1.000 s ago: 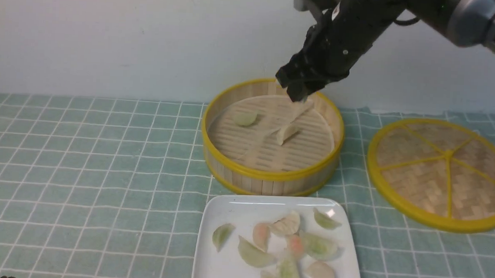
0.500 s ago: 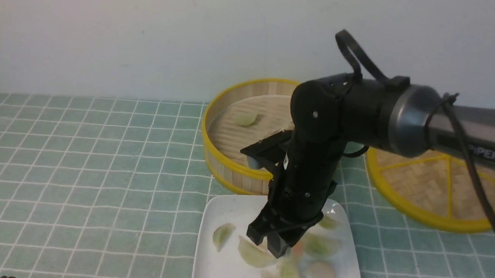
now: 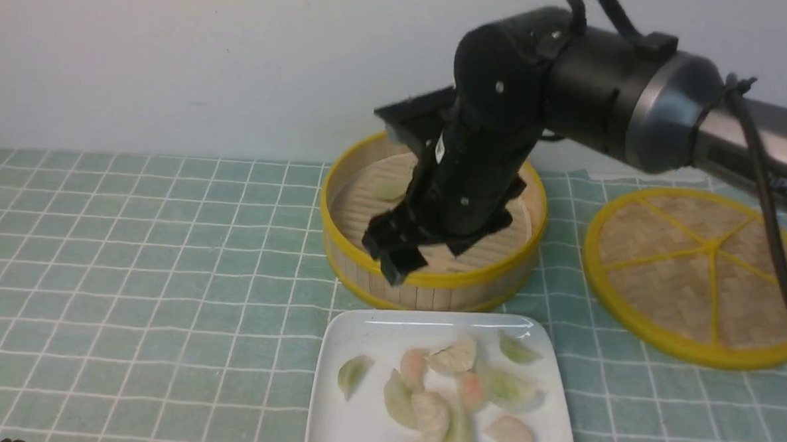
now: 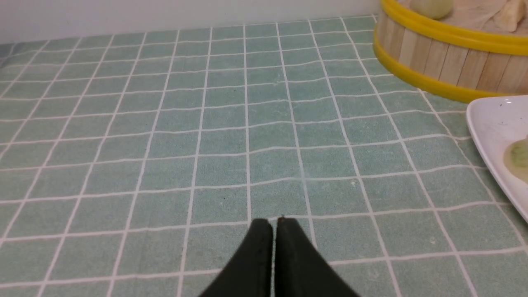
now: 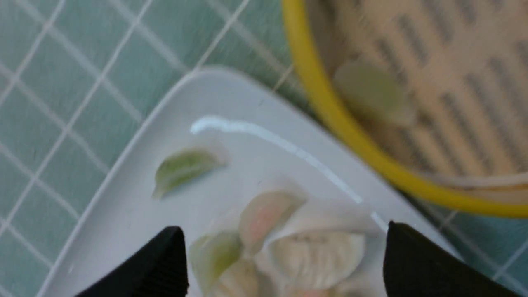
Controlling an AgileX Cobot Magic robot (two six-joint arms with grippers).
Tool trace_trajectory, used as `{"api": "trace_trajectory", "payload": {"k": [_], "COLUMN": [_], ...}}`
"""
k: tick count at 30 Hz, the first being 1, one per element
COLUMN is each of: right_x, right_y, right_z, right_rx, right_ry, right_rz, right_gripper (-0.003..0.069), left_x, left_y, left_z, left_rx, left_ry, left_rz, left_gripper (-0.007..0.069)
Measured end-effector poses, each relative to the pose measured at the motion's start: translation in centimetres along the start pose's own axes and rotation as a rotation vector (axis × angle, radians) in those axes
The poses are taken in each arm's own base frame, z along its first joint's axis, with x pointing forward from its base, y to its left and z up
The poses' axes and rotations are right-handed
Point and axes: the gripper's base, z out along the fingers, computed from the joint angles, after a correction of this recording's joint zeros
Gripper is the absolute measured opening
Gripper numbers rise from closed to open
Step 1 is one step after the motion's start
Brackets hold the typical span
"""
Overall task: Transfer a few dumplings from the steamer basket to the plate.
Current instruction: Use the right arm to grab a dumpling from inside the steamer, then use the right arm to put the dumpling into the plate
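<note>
The steamer basket [image 3: 431,279] stands at mid-table. My right arm hides most of its floor. A cream dumpling [image 4: 508,11] lies in it, seen in the left wrist view. The white plate [image 3: 362,332] in front holds several dumplings, among them cream ones [image 3: 431,412] [image 3: 455,356]. My right gripper [image 3: 392,254] hangs open and empty over the basket's front rim. In the right wrist view its jaws [image 5: 284,231] stand wide apart above the plate [image 5: 136,214] and a pleated cream dumpling [image 5: 319,255]. My left gripper [image 4: 271,223] is shut and empty, low over the cloth, left of the basket [image 4: 437,62].
A green-tinted dumpling [image 3: 389,191] lies in the basket at the back left. Green and pink-tinted dumplings [image 3: 506,388] share the plate. The flat woven lid [image 3: 703,274] lies to the right. A green checked cloth [image 3: 132,269] covers the table.
My right gripper went from the basket's back down to the plate, then rose toward the basket's front rim. One more cream dumpling lies on the plate.
</note>
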Motion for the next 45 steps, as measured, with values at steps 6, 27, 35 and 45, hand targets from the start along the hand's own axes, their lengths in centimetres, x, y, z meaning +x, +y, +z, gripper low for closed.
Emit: {"api": "trace_trajectory", "payload": {"k": [6, 27, 35, 45], "right_x": [-4.1, -4.8, -5.1, -4.6], "right_y": [-4.8, -9.3, -9.1, -6.4], "right_z": [1.3, 13.9, 10.4, -1.4], "right_rx": [0.073, 0.142, 0.152, 0.046], "right_ry": [-0.130, -0.060, -0.022, -0.143], "right_rz": [0.156, 0.235, 0.178, 0.100], "right_gripper": [0.0587, 0.0413, 0.0183, 0.0183], "left_x": [0.0, 0.0, 0.0, 0.0], "left_y": [0.0, 0.0, 0.0, 0.0], "left_z": [0.0, 0.0, 0.0, 0.0], "left_rx": [0.000, 0.000, 0.000, 0.000], "left_ry": [0.000, 0.000, 0.000, 0.000], "left_rz": [0.000, 0.000, 0.000, 0.000], "left_gripper": [-0.0006, -0.0006, -0.0006, -0.0006]}}
